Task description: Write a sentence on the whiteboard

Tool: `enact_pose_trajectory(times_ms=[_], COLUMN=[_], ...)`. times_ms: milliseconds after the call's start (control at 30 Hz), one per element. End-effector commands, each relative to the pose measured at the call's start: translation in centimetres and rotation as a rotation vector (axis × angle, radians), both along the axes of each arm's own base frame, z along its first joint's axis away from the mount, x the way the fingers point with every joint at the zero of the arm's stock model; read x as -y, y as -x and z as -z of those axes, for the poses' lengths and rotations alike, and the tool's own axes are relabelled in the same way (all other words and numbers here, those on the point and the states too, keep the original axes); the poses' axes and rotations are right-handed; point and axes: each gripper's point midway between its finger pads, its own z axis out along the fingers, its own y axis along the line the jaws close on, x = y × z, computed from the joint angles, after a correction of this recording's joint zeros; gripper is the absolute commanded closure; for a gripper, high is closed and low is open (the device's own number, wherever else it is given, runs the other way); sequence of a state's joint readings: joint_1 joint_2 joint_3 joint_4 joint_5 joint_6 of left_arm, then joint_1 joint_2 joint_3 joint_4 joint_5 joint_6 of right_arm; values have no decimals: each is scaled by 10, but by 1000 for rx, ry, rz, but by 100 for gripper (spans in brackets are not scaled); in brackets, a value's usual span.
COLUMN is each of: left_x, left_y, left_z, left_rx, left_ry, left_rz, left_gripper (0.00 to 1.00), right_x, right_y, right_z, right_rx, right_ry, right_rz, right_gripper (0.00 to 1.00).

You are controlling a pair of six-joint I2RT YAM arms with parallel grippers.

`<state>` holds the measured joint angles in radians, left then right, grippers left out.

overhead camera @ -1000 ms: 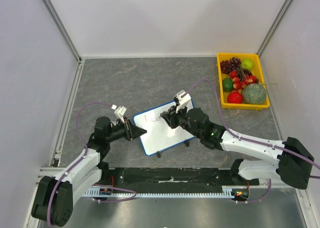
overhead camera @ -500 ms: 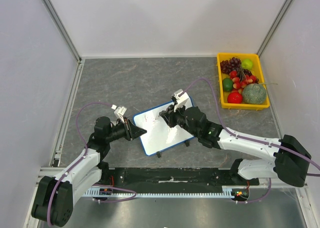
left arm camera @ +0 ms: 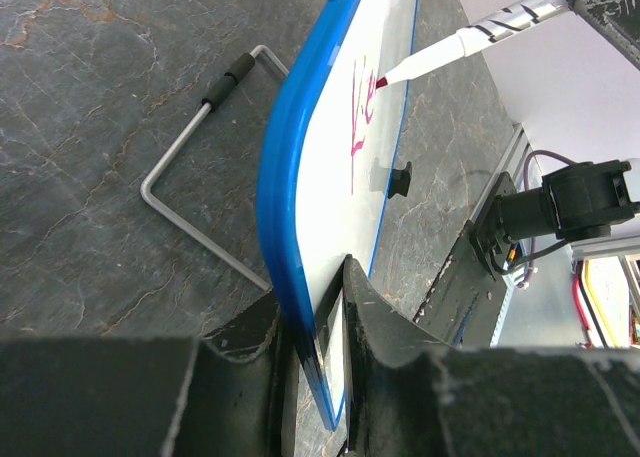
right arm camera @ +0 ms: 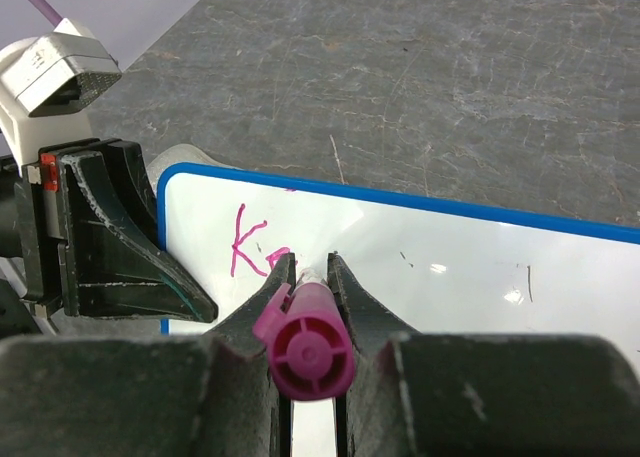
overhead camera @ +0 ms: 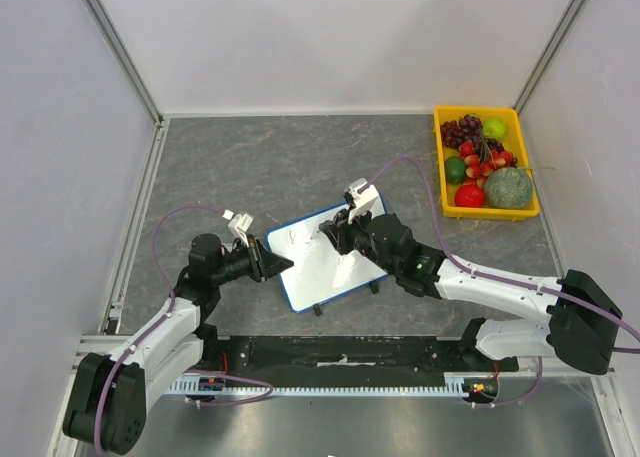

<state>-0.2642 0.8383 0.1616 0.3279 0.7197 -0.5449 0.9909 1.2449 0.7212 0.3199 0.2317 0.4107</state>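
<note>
The whiteboard [overhead camera: 318, 269] with its blue rim stands tilted at the table's middle. My left gripper [overhead camera: 283, 265] is shut on its left edge; in the left wrist view the blue rim [left arm camera: 284, 187] sits pinched between the jaws of that gripper [left arm camera: 320, 289]. My right gripper [overhead camera: 331, 235] is shut on a magenta marker [right arm camera: 303, 349], whose tip [left arm camera: 385, 80] touches the board. Of the sentence [right arm camera: 245, 243], a magenta "K" and the start of a second letter show near the board's upper left corner; the same lettering [left arm camera: 360, 117] appears edge-on in the left wrist view.
A yellow tray [overhead camera: 441, 177] of fruit stands at the back right. The board's wire stand [left arm camera: 190, 182] rests on the grey table behind the board. White walls close in the table on three sides.
My right gripper has shifted slightly left along the board with the marker. The left gripper and the whiteboard have stayed put.
</note>
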Motion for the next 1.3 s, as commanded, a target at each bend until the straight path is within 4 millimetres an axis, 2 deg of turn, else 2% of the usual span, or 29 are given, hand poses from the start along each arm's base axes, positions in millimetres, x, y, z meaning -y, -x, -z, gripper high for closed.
enact_pose_trajectory(times_ms=[0, 367, 600, 833, 1100, 1267], left_x=[-6, -6, -6, -6, -7, -7], left_y=[-8, -9, -8, -9, -9, -9], left_z=[3, 2, 3, 3, 2, 2], left_rx=[82, 82, 82, 84, 85, 85], left_ry=[-53, -52, -52, -54, -53, -52], left_rz=[-22, -24, -22, -23, -25, -25], left_gripper=[98, 98, 98, 98, 98, 98], right_x=[12, 20, 13, 0, -5, -5], right_y=[-16, -25, -22, -13, -11, -9], right_z=[-12, -23, -32, -27, -26, -13], right_rx=[27, 38, 48, 36, 34, 7], right_ry=[-13, -34, -64, -63, -62, -27], right_rz=[92, 144, 103, 19, -7, -16], right_gripper=[100, 100, 100, 100, 100, 100])
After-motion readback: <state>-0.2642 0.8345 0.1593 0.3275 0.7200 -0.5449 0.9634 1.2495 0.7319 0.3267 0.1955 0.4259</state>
